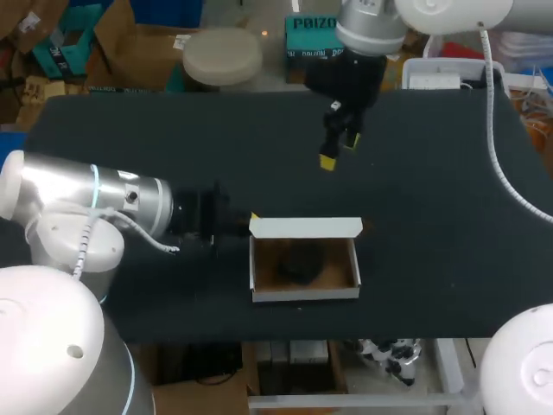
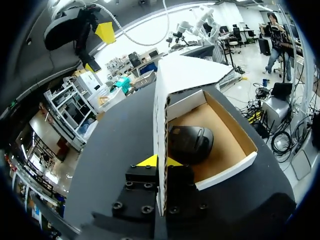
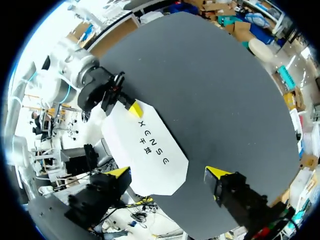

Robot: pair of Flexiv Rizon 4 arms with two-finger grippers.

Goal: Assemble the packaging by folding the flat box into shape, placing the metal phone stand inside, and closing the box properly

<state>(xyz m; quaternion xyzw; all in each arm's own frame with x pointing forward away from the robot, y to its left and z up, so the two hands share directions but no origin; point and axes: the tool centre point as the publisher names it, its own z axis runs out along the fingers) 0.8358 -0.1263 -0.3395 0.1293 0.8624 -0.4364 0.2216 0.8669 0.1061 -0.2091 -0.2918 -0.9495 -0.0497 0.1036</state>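
Box (image 1: 304, 294) is folded into shape and sits on the table (image 1: 432, 216) toward the near edge, roughly mid-width. Phone stand (image 1: 301, 264) is already inside, a dark lump on the brown box floor. Lid (image 1: 304, 227) is not shut: it stands up along the far wall.

Left arm (image 1: 104, 203) comes in low from the left. Left jaws are clamped on the lid's left end, with the thin cardboard edge pinched between the yellow fingertips (image 2: 148, 161). Likely reason: keep the flap steady and pivot it down over the stand. The grip probably also anchors the light box.

Right arm (image 1: 371, 35) hangs above and behind the box, well apart from it. Right jaws are spread wide with nothing in them, and the right wrist view looks down on the lid's white outer face. It looks placed to press the flap down or tuck the front tab once the flap swings over.

Judged step: closing, the last part of the task.

Table surface is dark, matte and flat, maybe a mat. There is bare table on all sides of the box, so the right arm has room to drop in from behind. Risk: a sideways push could slide the box.
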